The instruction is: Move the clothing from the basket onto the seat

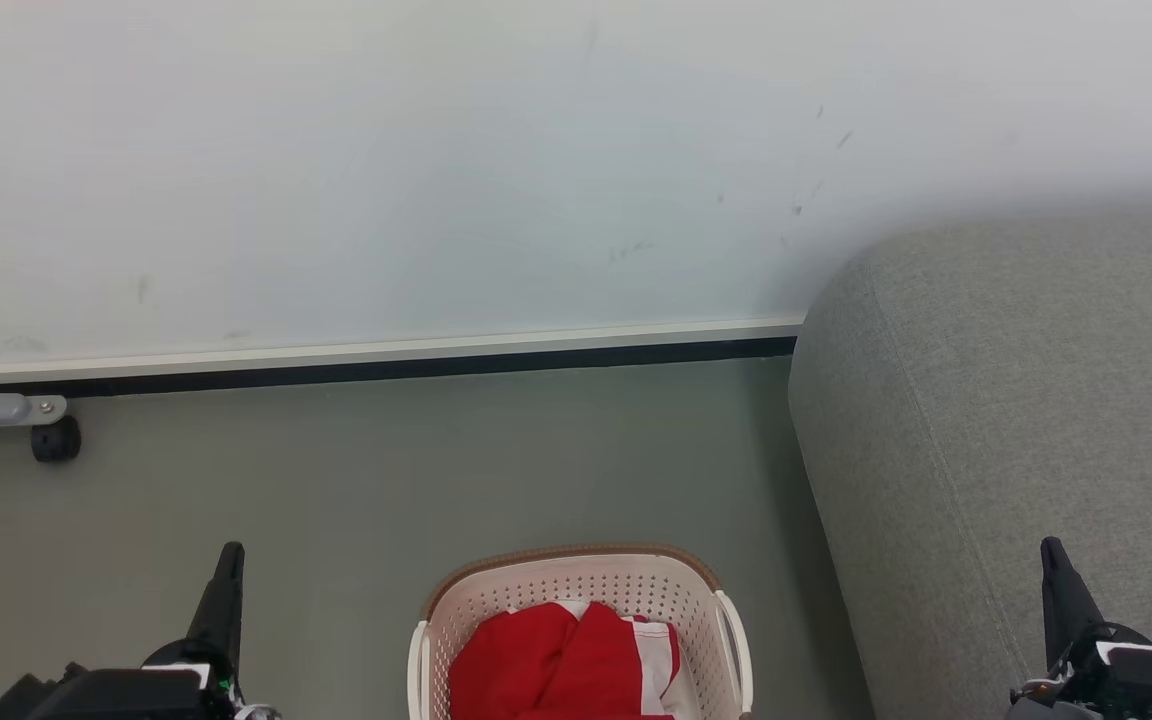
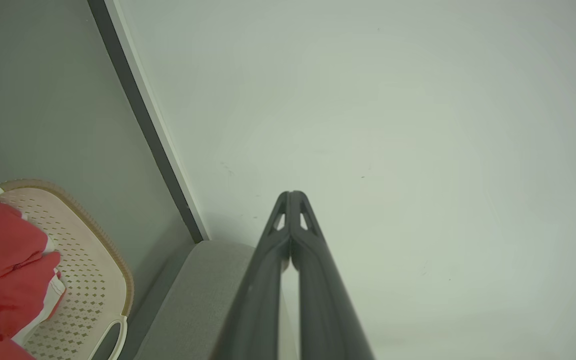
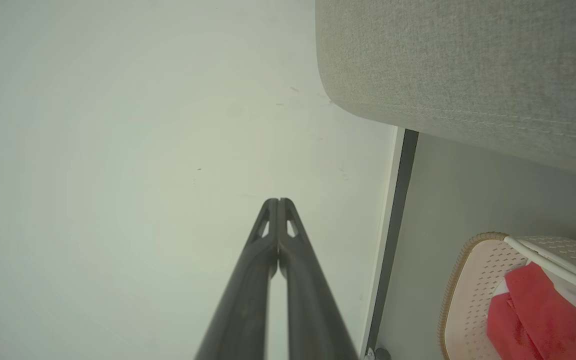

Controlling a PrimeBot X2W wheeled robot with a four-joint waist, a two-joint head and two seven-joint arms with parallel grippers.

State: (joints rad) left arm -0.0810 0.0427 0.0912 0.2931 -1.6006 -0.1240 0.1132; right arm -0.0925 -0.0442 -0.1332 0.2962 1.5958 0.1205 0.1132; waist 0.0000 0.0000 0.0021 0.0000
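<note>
We see red clothing (image 1: pixel 561 660) bunched inside basket (image 1: pixel 576 585). Basket sits on grey floor (image 1: pixel 386 470), just beside seat (image 1: pixel 1016 420) on our right. Our left gripper (image 1: pixel 230 550) left of basket, fingers pressed together, holding nothing. Our right gripper (image 1: pixel 1052 546) before seat, same, empty. White wall (image 1: pixel 436 150) behind.

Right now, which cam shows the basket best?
Head view: the basket sits bottom centre, far rim and both sides visible, red clothing inside, near end cropped. Left wrist view catches one end and a handle, lower left; right wrist view, a cropped end, lower right.
</note>
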